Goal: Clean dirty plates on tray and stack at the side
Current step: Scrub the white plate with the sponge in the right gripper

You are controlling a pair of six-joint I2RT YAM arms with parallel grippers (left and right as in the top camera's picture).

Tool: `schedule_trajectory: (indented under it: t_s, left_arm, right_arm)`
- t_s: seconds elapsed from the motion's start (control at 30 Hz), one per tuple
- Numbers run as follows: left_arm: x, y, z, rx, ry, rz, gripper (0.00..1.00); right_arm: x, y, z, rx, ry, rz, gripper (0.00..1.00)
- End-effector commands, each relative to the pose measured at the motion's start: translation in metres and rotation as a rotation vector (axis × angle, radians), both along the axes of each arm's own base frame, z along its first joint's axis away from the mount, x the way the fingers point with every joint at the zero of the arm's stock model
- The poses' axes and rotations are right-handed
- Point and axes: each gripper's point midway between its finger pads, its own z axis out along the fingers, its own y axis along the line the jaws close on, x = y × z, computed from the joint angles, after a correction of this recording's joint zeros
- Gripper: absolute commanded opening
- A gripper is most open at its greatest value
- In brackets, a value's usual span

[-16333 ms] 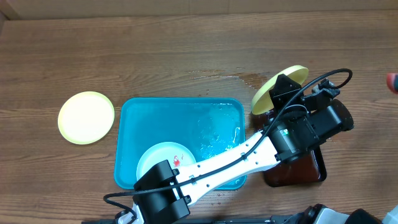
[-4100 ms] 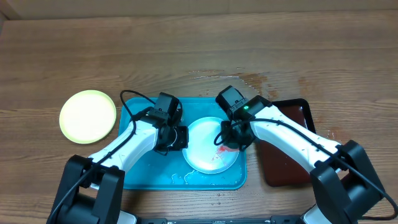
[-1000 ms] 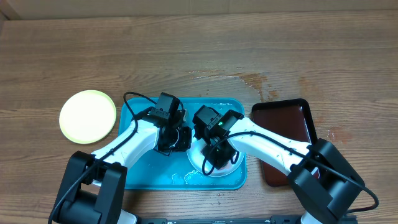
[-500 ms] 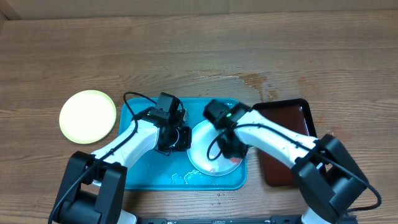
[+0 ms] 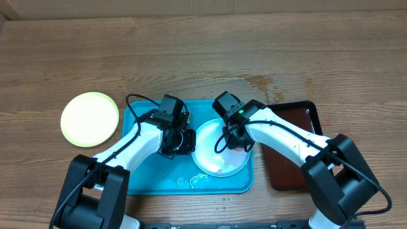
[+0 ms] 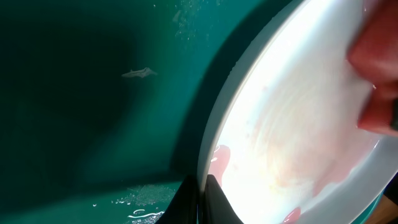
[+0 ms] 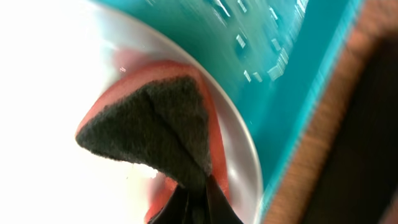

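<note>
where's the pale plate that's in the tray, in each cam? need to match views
Overhead: plate in the tray's right half.
Left wrist: plate fills the right side.
Right wrist: plate fills the left, under the sponge.
Shared landmark: turquoise tray.

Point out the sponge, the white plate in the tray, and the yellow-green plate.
sponge (image 7: 165, 118), right wrist view, dark scouring face.
white plate (image 5: 212, 156), overhead view, bare centre.
yellow-green plate (image 5: 89, 119), overhead view, centre.

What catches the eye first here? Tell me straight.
The pale plate in the blue tray at the middle, its rim pinched by the left end effector while the right end effector presses a red sponge on it. A yellow plate lies alone, far left.
</note>
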Motion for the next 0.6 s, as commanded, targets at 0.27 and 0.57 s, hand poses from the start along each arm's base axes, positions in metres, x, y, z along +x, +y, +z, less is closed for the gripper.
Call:
schedule_trajectory:
  t_s: [0.27, 0.57]
  left_arm:
    - [0.0, -0.003, 0.0, -0.008, 0.012, -0.002, 0.04]
    - [0.0, -0.003, 0.0, -0.009, 0.011, -0.002, 0.04]
  right_arm:
    - [0.006, 0.037, 0.003, 0.158, -0.007, 0.271, 0.04]
    - [-0.033, 0.062, 0.003, 0.225, 0.096, 0.466, 0.04]
